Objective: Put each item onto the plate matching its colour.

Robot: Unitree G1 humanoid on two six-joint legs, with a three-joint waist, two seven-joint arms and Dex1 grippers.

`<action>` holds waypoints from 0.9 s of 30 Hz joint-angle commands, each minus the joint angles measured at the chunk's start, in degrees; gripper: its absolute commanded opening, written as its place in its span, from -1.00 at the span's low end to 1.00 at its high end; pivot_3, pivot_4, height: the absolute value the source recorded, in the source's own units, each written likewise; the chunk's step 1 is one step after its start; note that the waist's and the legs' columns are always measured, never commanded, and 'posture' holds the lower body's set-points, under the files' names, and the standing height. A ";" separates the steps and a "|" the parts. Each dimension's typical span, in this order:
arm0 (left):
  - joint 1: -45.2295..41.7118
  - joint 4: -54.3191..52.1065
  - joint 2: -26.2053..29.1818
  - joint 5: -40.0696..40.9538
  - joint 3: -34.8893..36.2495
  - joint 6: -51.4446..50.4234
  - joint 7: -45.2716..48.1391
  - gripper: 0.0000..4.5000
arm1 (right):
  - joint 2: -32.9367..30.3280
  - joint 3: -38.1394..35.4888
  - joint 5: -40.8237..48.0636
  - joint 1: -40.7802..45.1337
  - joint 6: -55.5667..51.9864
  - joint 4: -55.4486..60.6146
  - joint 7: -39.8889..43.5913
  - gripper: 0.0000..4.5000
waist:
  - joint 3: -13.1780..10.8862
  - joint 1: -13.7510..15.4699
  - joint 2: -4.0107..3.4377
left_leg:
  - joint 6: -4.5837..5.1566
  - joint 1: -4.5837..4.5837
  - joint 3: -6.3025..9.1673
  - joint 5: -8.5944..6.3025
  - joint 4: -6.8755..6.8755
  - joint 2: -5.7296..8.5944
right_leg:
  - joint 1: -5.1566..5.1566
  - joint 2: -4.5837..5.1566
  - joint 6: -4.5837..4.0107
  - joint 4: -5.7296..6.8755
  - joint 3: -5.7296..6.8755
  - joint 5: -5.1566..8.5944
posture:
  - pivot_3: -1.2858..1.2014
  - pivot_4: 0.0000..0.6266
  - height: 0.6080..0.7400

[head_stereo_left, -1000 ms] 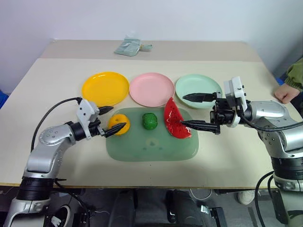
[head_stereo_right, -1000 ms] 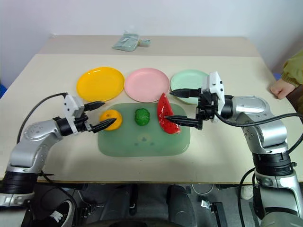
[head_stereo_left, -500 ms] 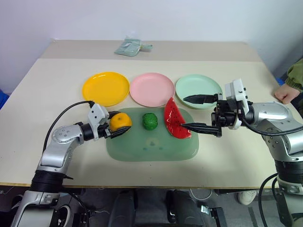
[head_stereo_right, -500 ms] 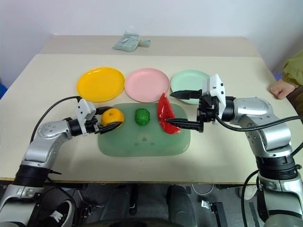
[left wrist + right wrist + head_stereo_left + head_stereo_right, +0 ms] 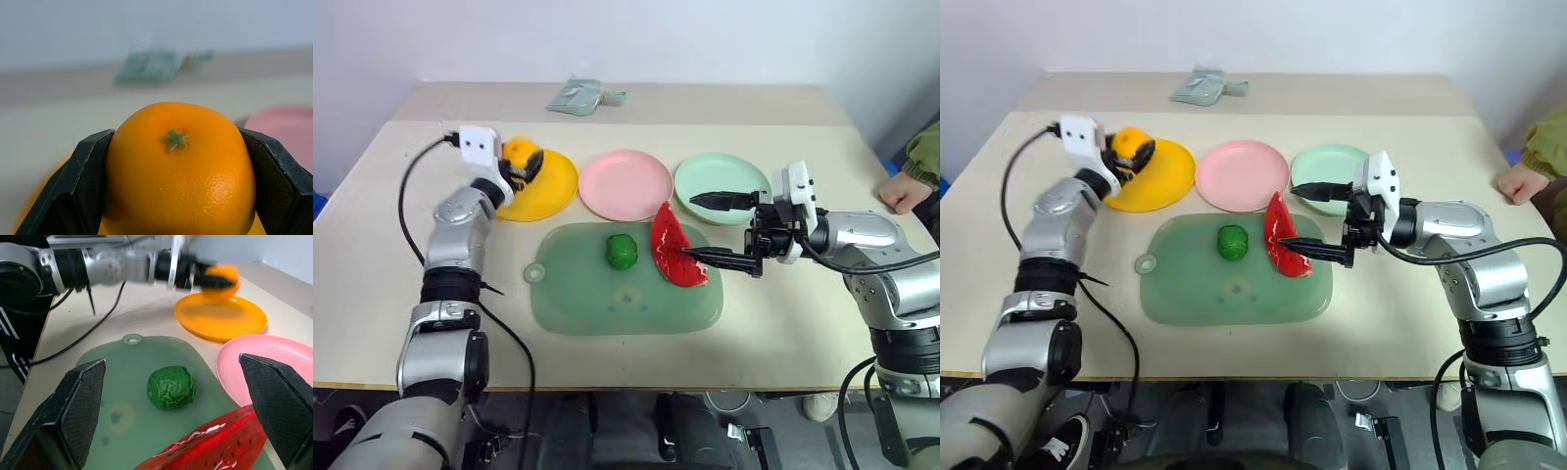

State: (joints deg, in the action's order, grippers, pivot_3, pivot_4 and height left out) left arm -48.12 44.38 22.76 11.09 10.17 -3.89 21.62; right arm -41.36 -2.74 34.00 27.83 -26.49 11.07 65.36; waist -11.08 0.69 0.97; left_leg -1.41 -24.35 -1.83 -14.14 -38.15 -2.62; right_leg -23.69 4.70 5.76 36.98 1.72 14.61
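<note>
Orange (image 5: 518,152) is clamped between the black fingers of the left hand (image 5: 523,164), held over the far-left part of the yellow plate (image 5: 553,186) and, as far as I can judge, not yet resting on it. The coming move turns on that one relation: the plate's dish lies directly beneath the fruit (so a short lowering and release should do). Right of the yellow plate sit the pink plate (image 5: 625,183) and mint plate (image 5: 710,176). The right hand (image 5: 715,229) hangs wide open, empty, its lower finger at the watermelon wedge (image 5: 672,250) on the green mat (image 5: 607,304); the green vegetable (image 5: 622,251) lies just beside that wedge.
</note>
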 commanded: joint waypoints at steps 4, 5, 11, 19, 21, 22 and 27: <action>-3.98 4.82 -0.64 -0.58 0.93 5.65 0.24 0.99 | -0.49 -1.67 0.58 -0.60 0.35 2.53 -1.14 1.00 | 0.00 0.14 0.00 | -0.02 -0.02 -0.01 0.01 -0.02 0.00 | 0.01 0.02 0.00 -0.01 0.00 0.00 | 0.03 -0.52 1.00; -4.04 4.90 -0.72 -0.11 1.33 5.45 0.61 0.99 | -0.56 -1.78 0.65 -0.76 0.31 2.63 -1.25 1.00 | 0.00 0.08 0.00 | -0.02 -0.02 -0.01 0.01 -0.02 0.01 | 0.01 0.02 0.00 -0.01 0.00 0.00 | 0.03 -0.52 1.00; -2.66 -2.93 -0.17 3.19 1.34 4.34 7.94 0.99 | -0.37 -1.86 0.37 -0.50 0.37 2.41 -2.26 1.00 | 0.00 0.00 0.00 | -0.02 -0.01 0.00 0.01 -0.01 0.00 | 0.00 0.01 0.00 0.02 0.00 0.00 | 0.03 -0.52 1.00; 4.50 -24.86 4.07 16.66 0.67 -8.79 30.46 0.99 | 0.28 -1.38 2.64 2.96 -7.38 2.60 -7.19 1.00 | 0.01 -0.18 -0.03 | -0.05 0.01 0.00 0.03 0.00 -0.03 | 0.00 0.00 -0.02 0.03 -0.02 0.00 | 0.03 -0.52 1.00; 6.74 -26.01 5.88 14.95 -0.64 -7.42 33.09 0.99 | 1.00 -1.92 3.77 3.68 -8.73 2.71 -8.04 1.00 | 0.01 -0.25 -0.04 | -0.05 0.03 0.00 0.03 0.00 -0.03 | 0.00 0.00 -0.02 0.05 -0.02 0.00 | 0.03 -0.52 1.00; 7.86 -26.71 6.50 15.53 -0.84 -8.38 34.72 0.99 | 1.13 -1.81 3.13 3.73 -8.00 2.54 -8.11 1.00 | 0.01 -0.21 -0.04 | -0.05 0.04 0.00 0.03 0.00 -0.03 | 0.01 -0.01 -0.02 0.05 -0.02 0.00 | 0.03 -0.52 1.00; 13.78 -35.38 9.35 20.00 -4.16 -17.11 43.82 0.99 | 1.07 -1.49 2.14 3.53 -7.10 2.16 -8.36 1.00 | 0.01 0.08 -0.04 | -0.04 0.00 0.01 0.02 0.00 -0.03 | 0.00 0.00 -0.02 0.02 -0.02 0.00 | 0.03 -0.52 1.00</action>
State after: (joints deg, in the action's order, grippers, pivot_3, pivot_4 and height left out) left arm -33.91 13.12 31.48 29.40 6.89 -19.84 63.54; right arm -40.30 -3.08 36.08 30.55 -34.49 11.98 57.15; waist -11.06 0.77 0.92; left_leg -1.45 -24.35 -1.82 -14.12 -38.15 -2.65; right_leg -23.68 4.71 5.74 36.99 1.69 14.61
